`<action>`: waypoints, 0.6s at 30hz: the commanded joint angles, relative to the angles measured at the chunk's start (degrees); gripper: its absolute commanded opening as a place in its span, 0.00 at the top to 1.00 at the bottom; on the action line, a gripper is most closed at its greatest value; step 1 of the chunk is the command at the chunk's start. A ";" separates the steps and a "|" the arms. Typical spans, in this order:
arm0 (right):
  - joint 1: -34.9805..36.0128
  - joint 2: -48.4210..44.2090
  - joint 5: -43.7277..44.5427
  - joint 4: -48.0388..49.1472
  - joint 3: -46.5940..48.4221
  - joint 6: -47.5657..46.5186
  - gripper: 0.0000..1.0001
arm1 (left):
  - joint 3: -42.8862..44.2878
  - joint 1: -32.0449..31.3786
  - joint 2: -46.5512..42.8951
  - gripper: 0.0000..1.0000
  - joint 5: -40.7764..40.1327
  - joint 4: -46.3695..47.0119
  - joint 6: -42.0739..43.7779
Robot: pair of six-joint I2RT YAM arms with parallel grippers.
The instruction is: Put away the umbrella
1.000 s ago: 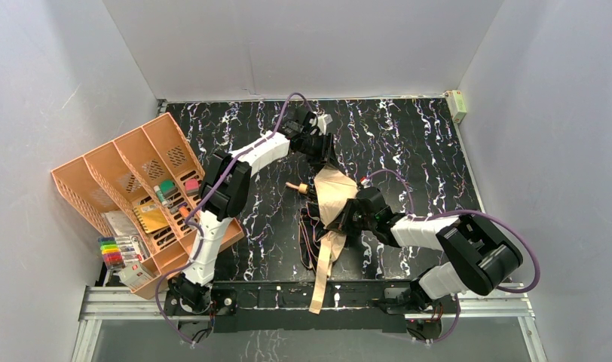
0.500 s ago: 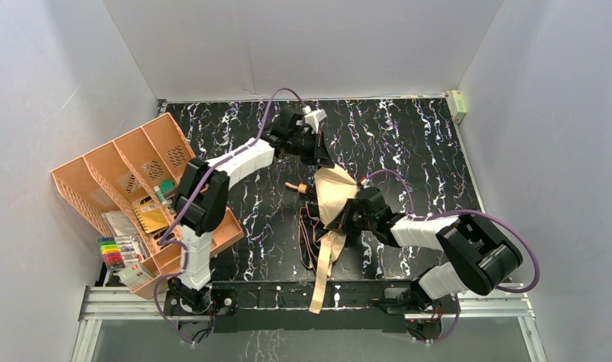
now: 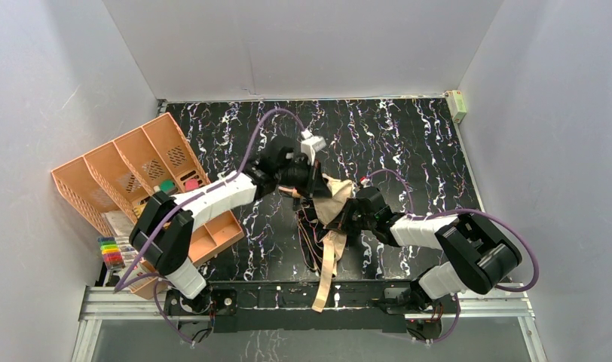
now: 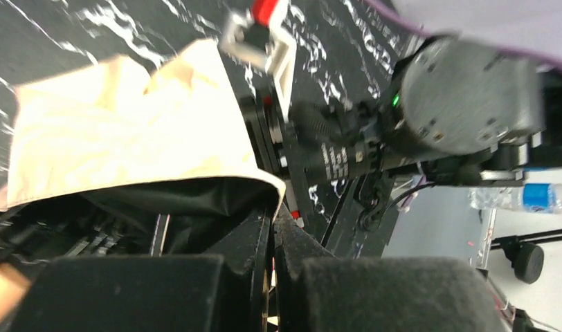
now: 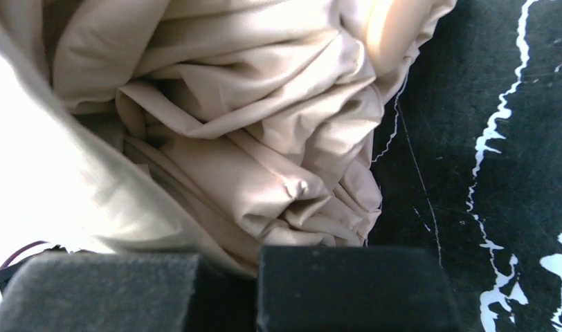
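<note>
The umbrella (image 3: pixel 335 197) lies half-collapsed mid-table, tan canopy bunched over black ribs, with its small handle (image 3: pixel 294 193) pointing left. Its tan strap (image 3: pixel 323 275) trails toward the near edge. My left gripper (image 3: pixel 312 183) is shut at the canopy's left side, beside the handle. In the left wrist view its closed tips (image 4: pixel 273 221) sit right under the canopy's (image 4: pixel 126 131) tan hem, with the black lining beside them. My right gripper (image 3: pixel 347 219) is shut on the canopy's right side. The right wrist view shows folded tan fabric (image 5: pixel 250 138) running down between its pads (image 5: pixel 347 283).
An orange desk organizer (image 3: pixel 122 173) holding small items stands at the left, with a marker pack (image 3: pixel 116 251) at its near end. A small box (image 3: pixel 456 105) sits at the back right corner. The right arm's wrist (image 4: pixel 465 97) is close in front of the left gripper.
The left arm swung from the far side of the umbrella up and toward the near edge, to the canopy beside the handle, and its jaws went from part open to shut. The right arm held still.
</note>
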 commanded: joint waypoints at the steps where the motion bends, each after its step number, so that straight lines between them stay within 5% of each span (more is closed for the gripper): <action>1: -0.37 2.78 6.12 -11.00 -1.63 -2.12 0.97 | -6.43 -4.72 -3.49 1.00 -3.91 3.57 0.33; 11: -0.36 -2.65 6.68 -14.54 -0.93 -3.26 0.96 | -24.72 -8.93 -5.57 1.00 -8.92 21.00 -6.23; 18: -0.36 -12.62 7.57 -23.20 0.30 -4.68 0.90 | -28.69 -10.11 -1.70 1.00 -11.40 24.84 -6.80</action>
